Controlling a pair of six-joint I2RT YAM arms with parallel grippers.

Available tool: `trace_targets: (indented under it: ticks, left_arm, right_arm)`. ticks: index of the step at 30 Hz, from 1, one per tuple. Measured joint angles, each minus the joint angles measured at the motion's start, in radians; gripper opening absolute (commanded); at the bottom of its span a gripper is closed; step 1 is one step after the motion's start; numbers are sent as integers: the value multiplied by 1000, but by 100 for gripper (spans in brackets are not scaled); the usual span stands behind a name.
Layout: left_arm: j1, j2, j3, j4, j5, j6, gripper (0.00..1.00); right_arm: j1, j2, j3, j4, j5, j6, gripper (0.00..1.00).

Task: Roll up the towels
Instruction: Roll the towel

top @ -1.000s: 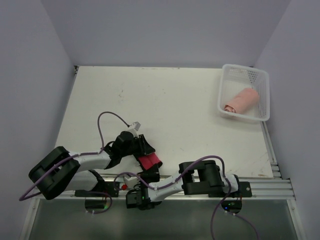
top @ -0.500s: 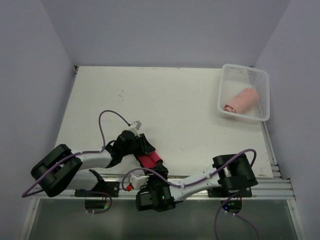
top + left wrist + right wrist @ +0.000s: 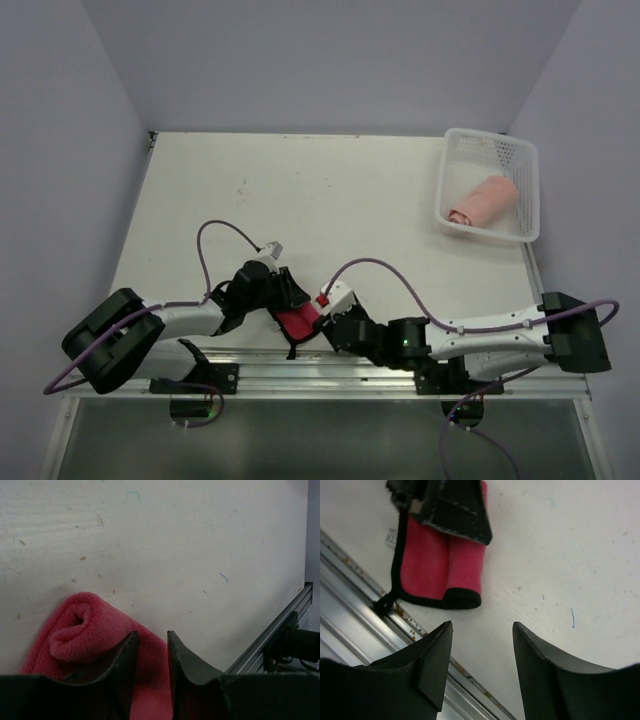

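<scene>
nothing legible; the white tag (image 3: 391, 536) is too blurred.

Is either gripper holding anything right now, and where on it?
Left gripper pinches the red cloth just beside its rolled end; right gripper is open, holding nothing.

This is a robot test cell in a lab. Plain pale walls (image 3: 70, 150) box in a scuffed white table (image 3: 350, 200) on the left, far and right sides. An aluminium rail (image 3: 520, 372) edges its near side, where two cabled arms, left (image 3: 170, 322) and right (image 3: 480, 337), are bolted.
</scene>
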Motion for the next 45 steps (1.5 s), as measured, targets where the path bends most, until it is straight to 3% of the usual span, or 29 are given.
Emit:
trace_targets:
  ticks: [5, 9, 16, 23, 27, 34, 40, 45]
  left_arm:
    - [0, 0, -1, 1, 0, 0, 35]
    - [0, 0, -3, 5, 0, 0, 35]
    - [0, 0, -10, 17, 1, 0, 34]
    - [0, -5, -19, 29, 1, 0, 34]
    - [0, -8, -21, 29, 1, 0, 34]
    - [0, -9, -21, 28, 0, 2, 34]
    - [2, -8, 11, -13, 0, 31, 37]
    - [47, -3, 97, -82, -8, 75, 39]
  right_arm:
    - [-251, -60, -100, 128, -253, 139, 58]
    - [-375, -18, -113, 219, -449, 233, 58]
    - [-430, 125, -112, 297, -616, 309, 58]
    - [-451, 224, -112, 357, -675, 351, 55]
    - [-451, 236, -113, 388, -691, 357, 43]
    - [-452, 241, -125, 423, -710, 352, 0]
    - [-449, 233, -130, 430, -695, 318, 0]
    - [-405, 185, -128, 378, -577, 257, 0]
